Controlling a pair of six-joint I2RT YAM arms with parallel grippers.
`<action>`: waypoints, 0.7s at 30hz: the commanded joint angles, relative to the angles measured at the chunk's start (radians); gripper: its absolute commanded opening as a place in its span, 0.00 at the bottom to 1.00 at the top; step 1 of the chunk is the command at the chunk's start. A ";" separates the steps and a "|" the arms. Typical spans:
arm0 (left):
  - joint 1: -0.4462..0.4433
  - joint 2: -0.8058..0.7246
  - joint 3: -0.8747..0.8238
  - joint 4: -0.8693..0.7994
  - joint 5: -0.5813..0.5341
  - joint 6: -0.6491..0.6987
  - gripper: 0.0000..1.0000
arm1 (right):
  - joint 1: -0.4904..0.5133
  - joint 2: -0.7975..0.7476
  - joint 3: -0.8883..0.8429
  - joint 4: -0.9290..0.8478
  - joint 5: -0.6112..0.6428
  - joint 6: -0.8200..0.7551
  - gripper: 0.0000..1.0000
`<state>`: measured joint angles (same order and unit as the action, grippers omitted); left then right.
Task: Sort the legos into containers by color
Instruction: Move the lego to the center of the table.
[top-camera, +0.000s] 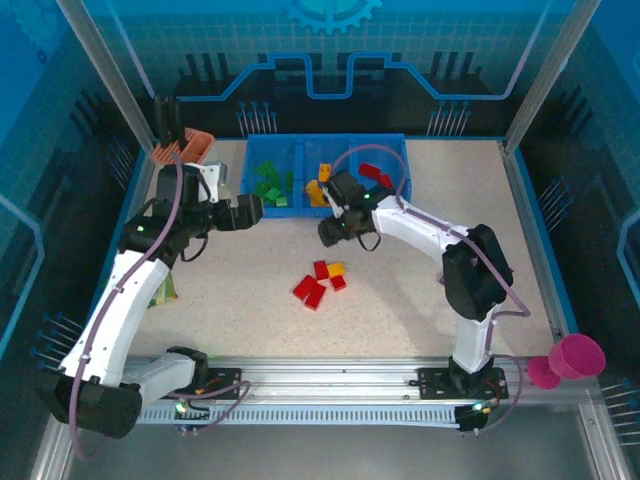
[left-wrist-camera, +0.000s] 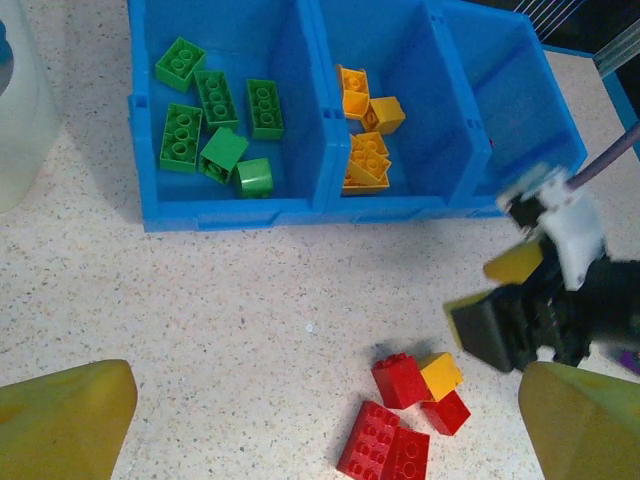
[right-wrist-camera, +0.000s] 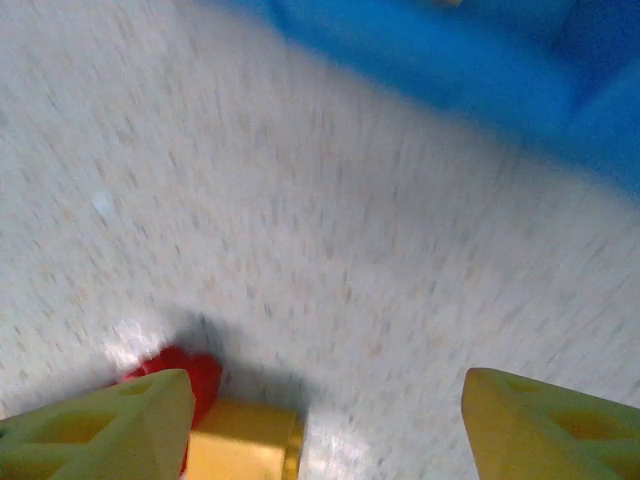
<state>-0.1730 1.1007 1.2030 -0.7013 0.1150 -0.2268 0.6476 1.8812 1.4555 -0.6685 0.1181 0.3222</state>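
While the right jaws stand wide and empty above the loose pile, the step in hand looks to be picking up the yellow brick (left-wrist-camera: 441, 375), though blur in the right wrist view makes the exact aim hard to judge. That brick lies on the counter (left-wrist-camera: 200, 300) touching the red bricks (left-wrist-camera: 400, 380). The fingers (right-wrist-camera: 100, 430) should therefore come straight down over its free faces, close on it alone, and lift before swinging, so that no red one is dragged along. It belongs in the middle compartment (left-wrist-camera: 430, 150) of the blue tray (left-wrist-camera: 230, 212), beside the other yellow pieces (left-wrist-camera: 365, 150); green bricks (left-wrist-camera: 215, 95) lie in the left compartment (left-wrist-camera: 250, 40). The left jaws are also wide and empty, held near the tray's front, apart from the pile. The counter is pale, speckled and flat. Blue panels (top-camera: 320, 60) and an aluminium frame (top-camera: 105, 70) close it in, and a pink cup (top-camera: 578, 355) sits by the near right corner.
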 joint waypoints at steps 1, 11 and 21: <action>0.009 -0.028 -0.019 0.013 0.029 -0.014 0.99 | 0.004 -0.039 -0.076 0.012 -0.087 0.126 0.72; 0.009 -0.041 -0.043 0.020 0.031 -0.015 0.99 | -0.012 0.011 -0.139 0.041 -0.095 0.147 0.70; 0.009 -0.043 -0.054 0.029 0.033 -0.017 0.99 | 0.010 0.048 -0.134 0.019 -0.118 0.138 0.71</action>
<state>-0.1730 1.0771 1.1637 -0.6941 0.1223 -0.2367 0.6453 1.9083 1.3228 -0.6186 0.0105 0.4557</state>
